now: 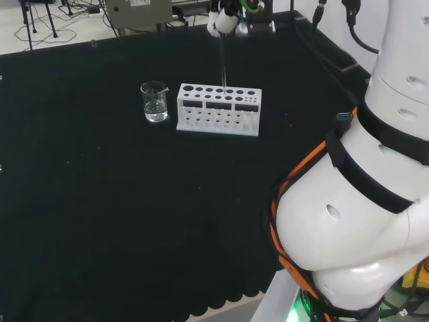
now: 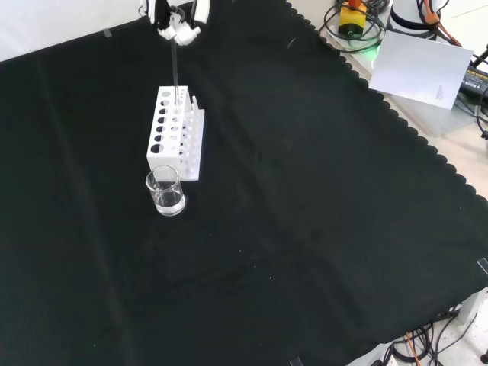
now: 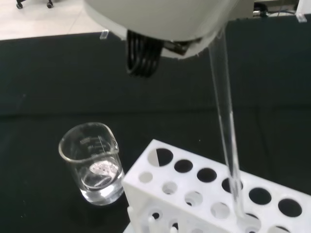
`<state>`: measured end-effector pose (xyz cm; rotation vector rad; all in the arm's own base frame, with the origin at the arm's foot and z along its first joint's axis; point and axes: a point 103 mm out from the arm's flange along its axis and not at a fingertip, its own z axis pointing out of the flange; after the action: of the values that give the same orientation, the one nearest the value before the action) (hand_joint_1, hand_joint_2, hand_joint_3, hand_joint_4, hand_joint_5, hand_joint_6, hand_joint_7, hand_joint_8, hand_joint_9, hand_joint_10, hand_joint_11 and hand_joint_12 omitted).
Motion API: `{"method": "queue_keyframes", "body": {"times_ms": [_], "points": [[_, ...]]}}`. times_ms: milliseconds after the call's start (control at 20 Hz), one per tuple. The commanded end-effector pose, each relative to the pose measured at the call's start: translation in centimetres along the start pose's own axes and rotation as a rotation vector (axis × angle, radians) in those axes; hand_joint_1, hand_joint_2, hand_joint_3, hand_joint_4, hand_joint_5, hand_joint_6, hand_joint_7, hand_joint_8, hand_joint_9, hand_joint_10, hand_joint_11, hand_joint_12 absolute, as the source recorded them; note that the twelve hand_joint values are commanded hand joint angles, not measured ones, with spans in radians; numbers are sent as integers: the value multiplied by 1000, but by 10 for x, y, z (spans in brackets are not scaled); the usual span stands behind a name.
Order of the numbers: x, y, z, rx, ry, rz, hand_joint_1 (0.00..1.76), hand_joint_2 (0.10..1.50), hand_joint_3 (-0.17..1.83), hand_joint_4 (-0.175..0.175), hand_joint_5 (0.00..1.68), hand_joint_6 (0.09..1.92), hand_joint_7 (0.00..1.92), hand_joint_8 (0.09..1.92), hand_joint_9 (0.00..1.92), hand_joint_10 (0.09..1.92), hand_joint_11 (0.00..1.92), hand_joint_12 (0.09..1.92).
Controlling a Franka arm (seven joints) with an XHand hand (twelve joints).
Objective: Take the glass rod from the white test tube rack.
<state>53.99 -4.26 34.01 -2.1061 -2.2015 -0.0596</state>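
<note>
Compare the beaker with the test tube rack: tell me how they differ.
The beaker is clear glass; the rack is opaque white. The beaker is round with one open mouth; the rack is a long block with rows of holes. The beaker holds a little clear liquid; the rack looks empty. Both stand upright on the black cloth.

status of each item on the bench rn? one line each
glass rod: upright, lower end just above the rack, upper end at the hand.
hand: above the rack, closed on the rod's top.
white test tube rack: standing on the cloth, its holes look empty.
beaker: upright beside the rack, a little clear liquid at the bottom.
</note>
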Motion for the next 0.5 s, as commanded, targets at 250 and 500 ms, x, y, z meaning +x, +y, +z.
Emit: {"method": "queue_keyframes", "body": {"times_ms": [250,500], "points": [[25,-5,-42,-36,-20,-27,1223,532,872,-175,1308,704,1612,865,1818,625,1280,800],[37,-5,-40,-47,-11,-49,1224,529,875,-175,1312,697,1616,862,1823,626,1285,798]]}}
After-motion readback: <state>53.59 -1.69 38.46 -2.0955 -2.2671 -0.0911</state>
